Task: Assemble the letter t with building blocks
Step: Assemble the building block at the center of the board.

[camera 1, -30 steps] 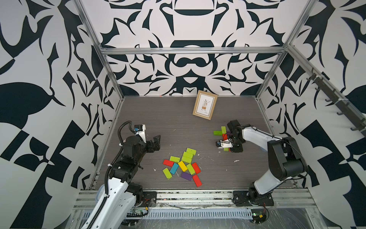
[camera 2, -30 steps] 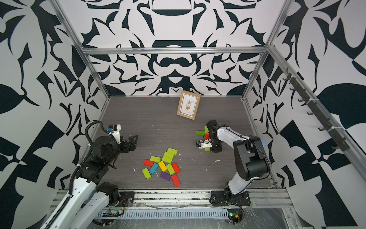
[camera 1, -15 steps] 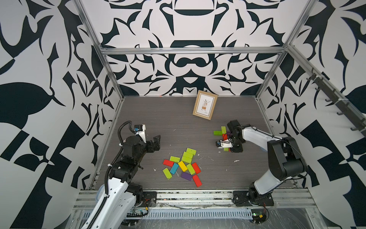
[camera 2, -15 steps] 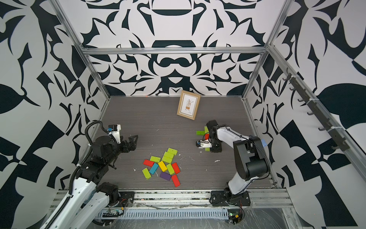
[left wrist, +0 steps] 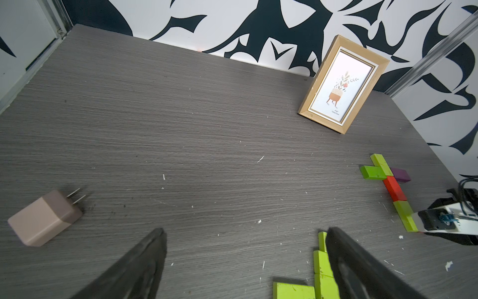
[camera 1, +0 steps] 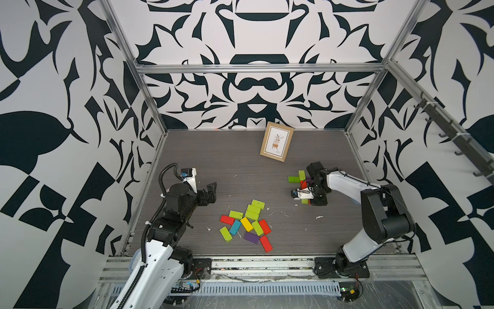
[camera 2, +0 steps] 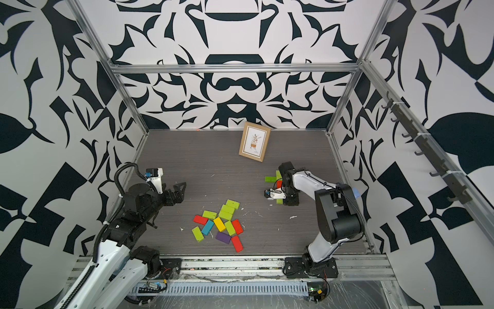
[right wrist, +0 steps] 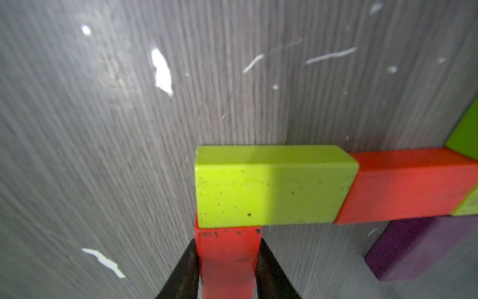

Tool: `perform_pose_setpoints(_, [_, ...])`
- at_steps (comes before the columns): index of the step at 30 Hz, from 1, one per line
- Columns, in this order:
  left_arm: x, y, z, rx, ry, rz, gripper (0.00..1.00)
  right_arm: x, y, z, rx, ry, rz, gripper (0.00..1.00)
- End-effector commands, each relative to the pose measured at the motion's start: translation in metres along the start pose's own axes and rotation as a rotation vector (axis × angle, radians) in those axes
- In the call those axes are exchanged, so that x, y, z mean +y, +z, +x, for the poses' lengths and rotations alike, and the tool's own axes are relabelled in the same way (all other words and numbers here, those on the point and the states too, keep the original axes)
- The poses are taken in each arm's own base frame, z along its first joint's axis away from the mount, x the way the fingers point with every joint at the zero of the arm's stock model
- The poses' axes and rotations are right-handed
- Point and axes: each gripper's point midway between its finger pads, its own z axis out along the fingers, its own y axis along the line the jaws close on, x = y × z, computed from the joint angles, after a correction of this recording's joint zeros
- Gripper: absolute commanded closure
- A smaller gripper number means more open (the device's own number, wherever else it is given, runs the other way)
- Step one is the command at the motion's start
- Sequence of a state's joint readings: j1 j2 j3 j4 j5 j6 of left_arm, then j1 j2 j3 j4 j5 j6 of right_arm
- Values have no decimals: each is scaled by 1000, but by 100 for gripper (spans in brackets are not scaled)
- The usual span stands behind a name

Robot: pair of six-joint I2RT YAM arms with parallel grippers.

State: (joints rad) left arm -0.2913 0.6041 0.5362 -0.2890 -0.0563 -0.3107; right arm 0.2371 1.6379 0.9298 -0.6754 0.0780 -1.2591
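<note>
Red block [right wrist: 227, 259] gripped, end abutting lime block [right wrist: 271, 186], tabletop [right wrist: 103, 129] open beyond

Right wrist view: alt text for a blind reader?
The right gripper pinches a red block butted against the side of a lime green block. That block meets a second red block end to end; a purple block lies nearby on the grey table.

Grey woodgrain surface [camera 1: 240, 166], kinda flecked. Pile of loose blocks [camera 1: 247, 224] roughly between both jaws, lime-red row [left wrist: 394, 191] touching the red block [right wrist: 226, 261] in the right jaws, frame [camera 1: 276, 141] beyond, charger [left wrist: 44, 218] near the left jaws.
</note>
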Motion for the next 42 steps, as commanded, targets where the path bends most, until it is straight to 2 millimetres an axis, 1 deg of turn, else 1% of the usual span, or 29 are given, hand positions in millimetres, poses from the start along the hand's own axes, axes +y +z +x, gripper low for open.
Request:
perform_pose_setpoints(1, [2,-1,2,0,-8,-8,0,-2,-2,-5,-16,7,-4,61])
perform_pose_setpoints(11, [2,-2,2,0,-10,-8,0,-7,-7,-6,-20,19,21,53])
perform_pose_setpoints(15, [2,-2,2,1,-11,-7,0,-8,-14,-8,-41,30,26,48])
perform_pose_setpoints(19, [2,-1,2,2,-11,-8,0,-9,-21,-11,-63,37,41,46])
perform_pose_setpoints(26, [1,-2,1,6,-14,-4,0,-22,-42,-17,-113,89,112,42])
perform_pose_setpoints(31, [-1,-1,1,19,-17,0,0,-28,-58,-25,-171,110,153,41])
perform_pose_setpoints(34, [-3,0,2,32,-18,13,0,-31,-71,-32,-222,128,188,41])
perform_pose_setpoints(36, [-6,1,2,43,-20,21,0,-34,-84,-40,-278,146,223,40])
perform_pose_setpoints(41, [-10,3,1,85,-26,33,0,-53,-118,-63,-432,288,389,15])
perform_pose_setpoints(42, [-10,4,1,94,-26,31,0,-53,-123,-68,-454,308,406,12])
